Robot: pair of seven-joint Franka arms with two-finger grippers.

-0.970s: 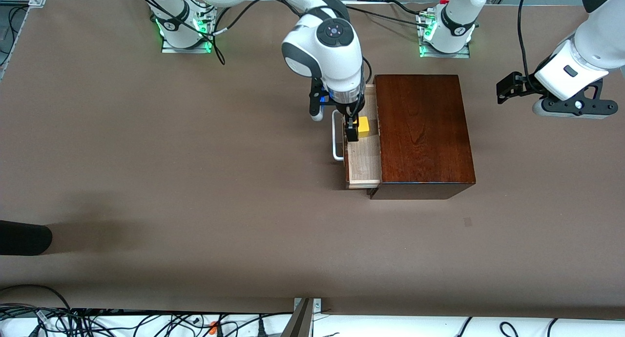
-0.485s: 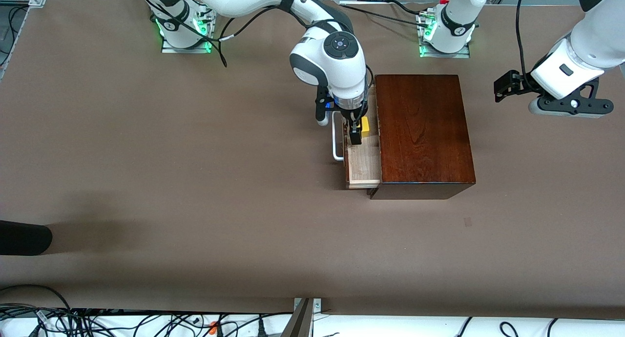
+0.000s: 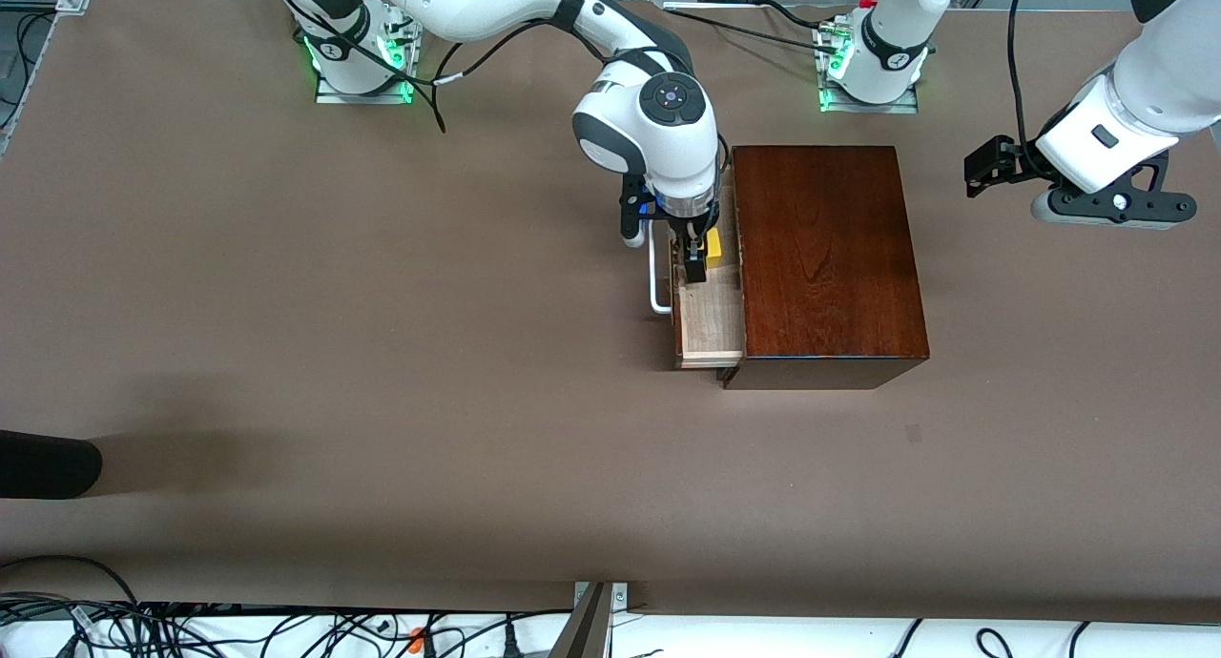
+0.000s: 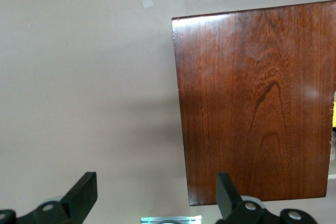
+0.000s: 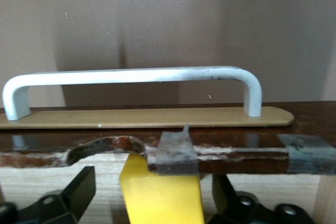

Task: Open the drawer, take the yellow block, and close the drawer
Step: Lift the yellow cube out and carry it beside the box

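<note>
The dark reddish-brown wooden box (image 3: 825,257) stands mid-table, and its drawer (image 3: 711,319) is pulled out toward the right arm's end, showing the pale interior and the white bar handle (image 3: 654,277). The yellow block (image 3: 712,247) lies in the drawer. My right gripper (image 3: 696,254) reaches down into the drawer, open, with one finger on each side of the block and a gap at each side. The right wrist view shows the block (image 5: 161,198) between the fingers (image 5: 79,188), with the handle (image 5: 131,75) past it. My left gripper (image 3: 984,167) waits open in the air beside the box (image 4: 257,103).
Brown table surface (image 3: 382,353) all around the box. A dark object (image 3: 48,462) lies at the table's edge toward the right arm's end. The arm bases (image 3: 362,67) stand along the edge farthest from the front camera. Cables run along the nearest edge.
My right gripper has moved a little toward the box and lowered into the drawer, so its fingers now straddle the yellow block. The left arm shifted slightly.
</note>
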